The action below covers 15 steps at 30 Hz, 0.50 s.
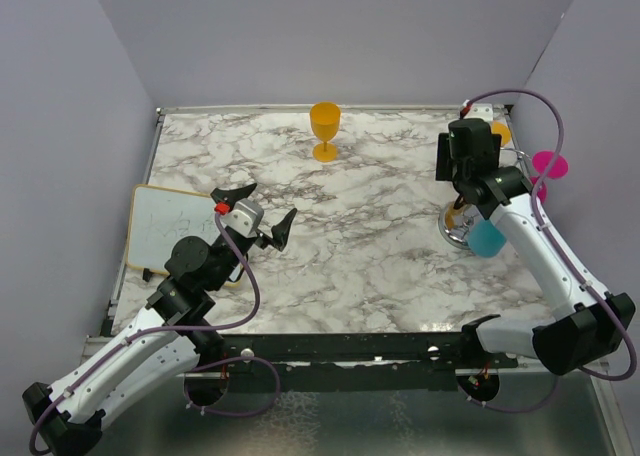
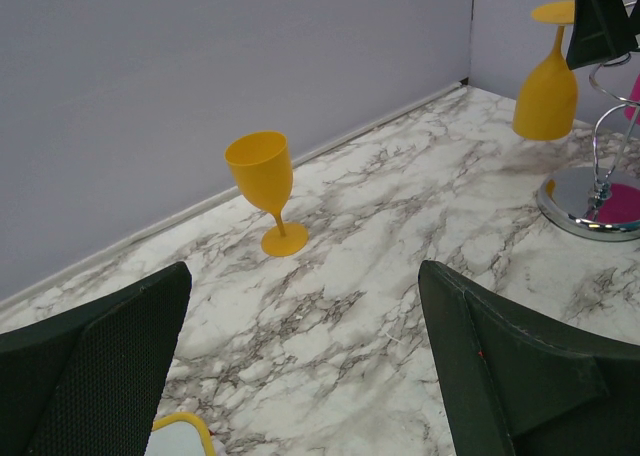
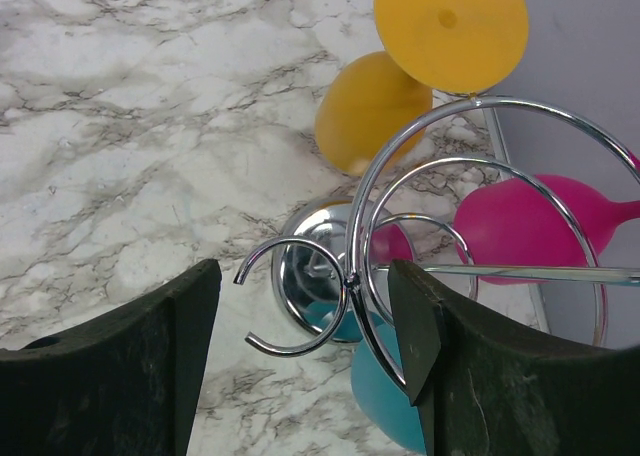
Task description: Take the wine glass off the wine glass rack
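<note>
The silver wine glass rack (image 1: 455, 228) stands at the right of the marble table. A teal glass (image 1: 487, 239), a pink glass (image 1: 548, 164) and an orange glass (image 1: 500, 132) hang from it upside down. My right gripper (image 1: 465, 166) hovers over the rack, open and empty. In the right wrist view its jaws (image 3: 305, 336) straddle an empty wire hook (image 3: 300, 301), with the orange glass (image 3: 385, 111), pink glass (image 3: 520, 226) and teal glass (image 3: 385, 401) hanging beyond. Another orange wine glass (image 1: 325, 131) stands upright at the back centre. My left gripper (image 1: 256, 212) is open and empty, left of centre.
A small whiteboard (image 1: 170, 226) lies at the left edge, under my left arm; its yellow-rimmed corner (image 2: 180, 434) shows in the left wrist view. Grey walls close in the back and both sides. The left wrist view also shows the upright orange glass (image 2: 263, 181) and the rack's base (image 2: 585, 201).
</note>
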Motion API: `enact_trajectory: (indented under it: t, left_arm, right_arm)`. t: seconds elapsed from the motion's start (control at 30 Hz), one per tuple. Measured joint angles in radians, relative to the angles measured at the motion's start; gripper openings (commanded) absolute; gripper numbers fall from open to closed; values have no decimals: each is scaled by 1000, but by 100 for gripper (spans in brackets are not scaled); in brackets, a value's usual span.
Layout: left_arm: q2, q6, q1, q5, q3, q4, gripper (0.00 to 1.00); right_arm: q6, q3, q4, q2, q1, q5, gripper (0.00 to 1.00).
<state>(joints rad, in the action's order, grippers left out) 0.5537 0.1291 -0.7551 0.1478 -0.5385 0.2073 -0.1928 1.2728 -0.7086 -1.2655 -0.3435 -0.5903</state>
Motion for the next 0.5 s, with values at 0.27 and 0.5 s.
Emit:
enact_trajectory:
  t: [0.27,0.5]
  left_arm:
    - [2,1,0,3,0,0,100]
    - [2,4,0,4,0,0,100]
  right_arm:
    - [5,4,-2,-13,30,14,68]
    - [7,5,-6,-20,40,37,63]
